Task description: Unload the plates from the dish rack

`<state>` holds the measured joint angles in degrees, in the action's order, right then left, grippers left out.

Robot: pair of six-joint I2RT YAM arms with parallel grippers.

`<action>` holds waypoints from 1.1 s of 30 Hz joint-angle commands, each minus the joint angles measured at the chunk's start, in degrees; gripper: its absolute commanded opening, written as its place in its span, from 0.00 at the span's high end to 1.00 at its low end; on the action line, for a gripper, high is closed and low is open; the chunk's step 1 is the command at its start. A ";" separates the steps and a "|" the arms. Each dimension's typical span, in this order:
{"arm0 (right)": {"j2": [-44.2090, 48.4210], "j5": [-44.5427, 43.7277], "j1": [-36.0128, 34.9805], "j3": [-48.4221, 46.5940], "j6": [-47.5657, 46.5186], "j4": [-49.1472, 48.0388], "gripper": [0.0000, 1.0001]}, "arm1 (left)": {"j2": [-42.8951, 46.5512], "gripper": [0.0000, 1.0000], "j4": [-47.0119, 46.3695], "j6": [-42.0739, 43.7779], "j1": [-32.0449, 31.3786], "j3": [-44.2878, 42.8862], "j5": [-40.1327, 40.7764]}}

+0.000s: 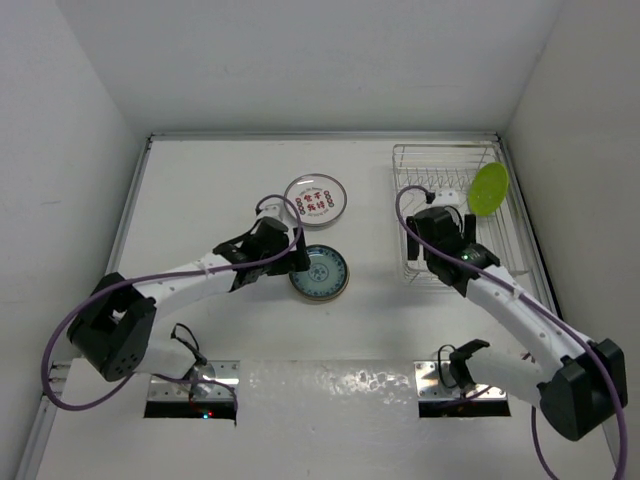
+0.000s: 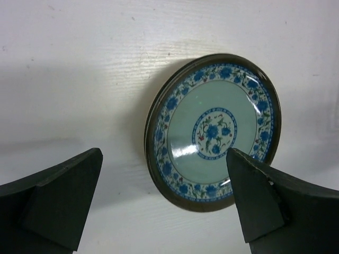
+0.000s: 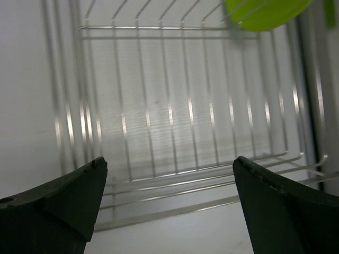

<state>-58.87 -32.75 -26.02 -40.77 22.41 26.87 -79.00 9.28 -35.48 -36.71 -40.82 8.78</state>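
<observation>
The silver wire dish rack (image 1: 425,165) stands at the back right and holds one lime green plate (image 1: 488,188) upright at its far right; both show in the right wrist view, the rack (image 3: 175,127) ahead and the green plate (image 3: 267,11) at the top. A white plate with red patterns (image 1: 316,198) lies flat on the table. A blue-flowered plate with a brown rim (image 1: 320,272) lies in front of it and shows in the middle of the left wrist view (image 2: 214,129). My left gripper (image 1: 296,258) is open and empty just left of it. My right gripper (image 1: 432,232) is open and empty over the rack's near edge.
White walls close the table on the left, back and right. The rack sits close to the right wall. Purple cables loop off both arms.
</observation>
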 commanded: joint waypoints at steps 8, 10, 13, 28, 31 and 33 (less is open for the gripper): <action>-19.88 -14.18 16.96 -12.66 -8.43 -3.93 0.01 | 15.28 0.00 19.81 6.20 -9.52 -9.63 3.53; -24.44 -17.76 18.37 -15.90 -9.05 -4.20 0.02 | 17.29 0.00 24.72 7.53 -10.22 -10.68 5.36; -27.87 -17.18 21.44 -18.11 -8.79 -8.31 0.02 | 21.95 0.00 27.90 9.11 -10.22 -10.60 7.65; -35.78 -9.70 32.51 -21.89 -6.78 -29.68 0.02 | 27.76 0.00 25.53 10.26 -11.54 -6.91 7.92; -37.10 -4.79 34.80 -20.93 -6.59 -33.10 0.13 | 29.25 0.00 25.18 10.08 -11.54 -6.56 7.84; -37.89 -3.11 35.51 -20.14 -7.03 -35.21 0.28 | 29.87 0.00 24.82 10.43 -11.63 -6.29 7.14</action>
<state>-96.53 -39.64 8.05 -60.93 14.81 -1.52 -50.85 35.77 -25.71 -47.70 -47.29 15.73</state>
